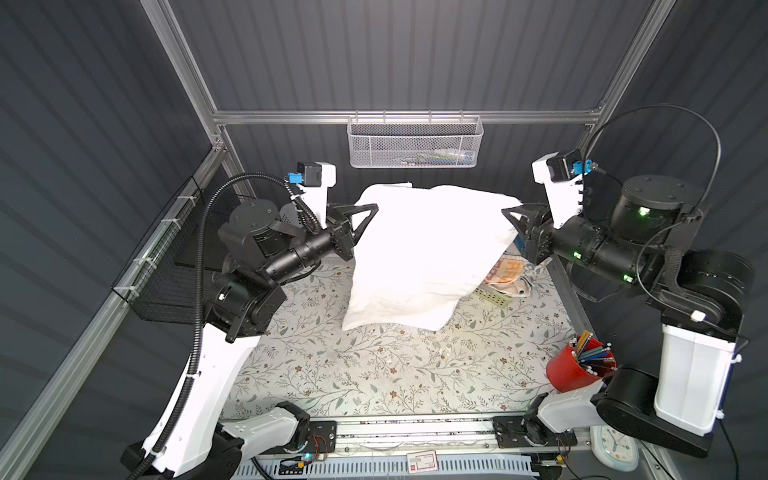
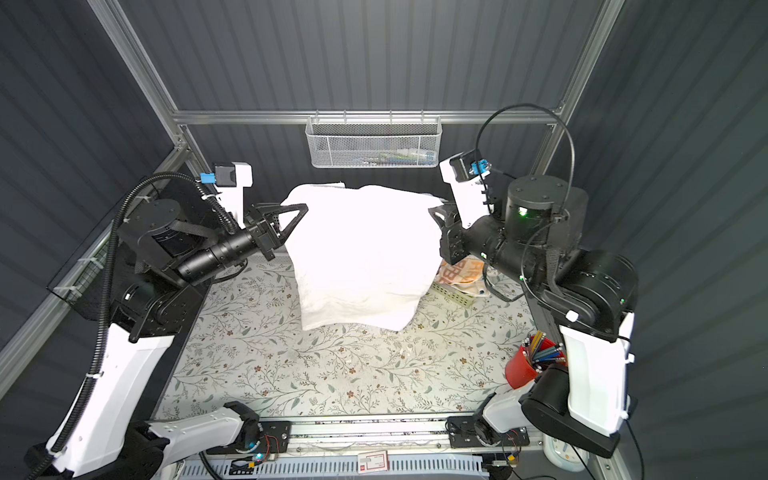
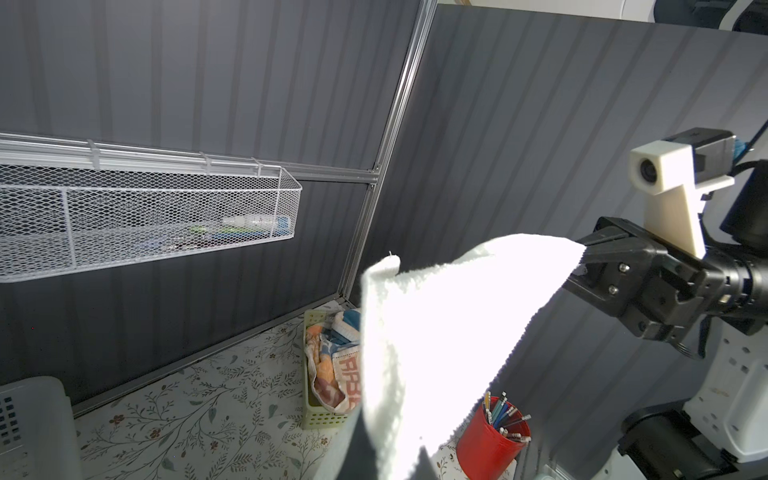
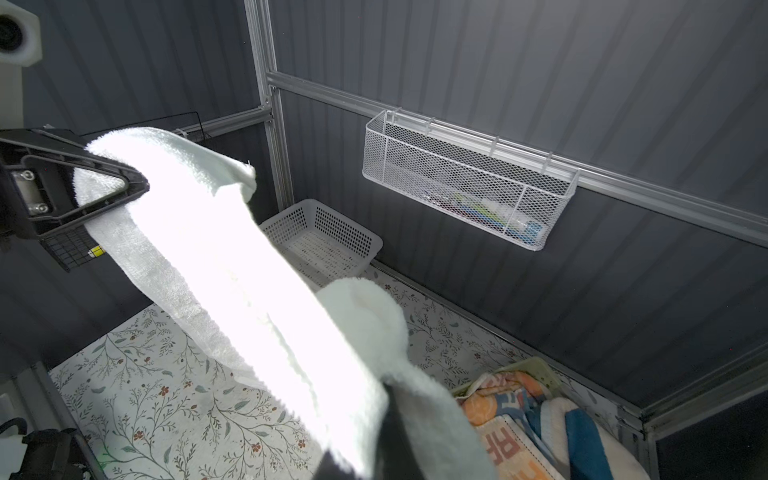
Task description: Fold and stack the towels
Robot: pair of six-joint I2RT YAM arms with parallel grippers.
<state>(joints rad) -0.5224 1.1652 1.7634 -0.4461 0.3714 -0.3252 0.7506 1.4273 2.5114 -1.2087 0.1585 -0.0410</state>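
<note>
A plain white towel [image 1: 424, 257] [image 2: 361, 257] hangs in the air above the flowered table cover, stretched between my two grippers by its upper corners. My left gripper [image 1: 374, 208] [image 2: 305, 208] is shut on the left corner, and my right gripper [image 1: 505, 212] [image 2: 432, 212] is shut on the right corner. The towel's lower edge hangs just above the table. Both wrist views show the white towel [image 3: 436, 332] [image 4: 232, 257] spanning from jaw to jaw. More towels [image 1: 505, 274] [image 4: 519, 419], orange and blue with big letters, lie bunched in a pale green basket [image 4: 536, 365] at the back right.
A white perforated basket [image 4: 324, 237] stands at the back left. A red cup of pencils [image 1: 577, 370] sits at the right front. A white mesh basket [image 1: 415, 143] hangs on the back wall, and a black wire basket [image 1: 166, 266] on the left wall.
</note>
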